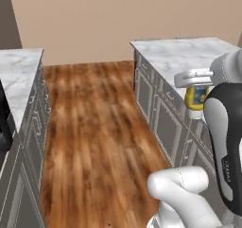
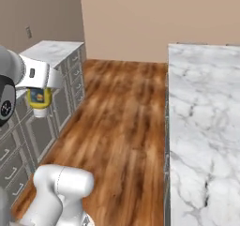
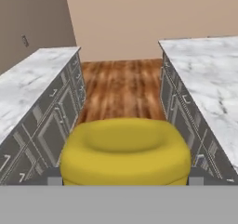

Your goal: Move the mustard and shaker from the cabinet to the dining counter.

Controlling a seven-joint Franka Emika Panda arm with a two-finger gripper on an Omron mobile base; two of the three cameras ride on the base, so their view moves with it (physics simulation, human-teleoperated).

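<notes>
The mustard (image 1: 195,99), a small yellow bottle with a coloured label, hangs in the air over the wooden floor, narrower end pointing down. My gripper (image 1: 195,89) is shut on it from above. In the right base view the mustard (image 2: 39,100) hangs under the gripper (image 2: 40,90). In the hand view the mustard's (image 3: 125,148) broad yellow end sits between the fingertips (image 3: 55,179). The dining counter (image 2: 206,126) with its white veined marble top lies to the right, also seen as dining counter (image 1: 184,57). The shaker and the cabinet are out of view.
A narrower marble worktop (image 1: 19,80) with grey drawers runs along the left, a dark appliance (image 1: 4,123) on it. Between the two counters a wooden floor aisle (image 1: 94,127) leads to a beige wall (image 1: 118,19).
</notes>
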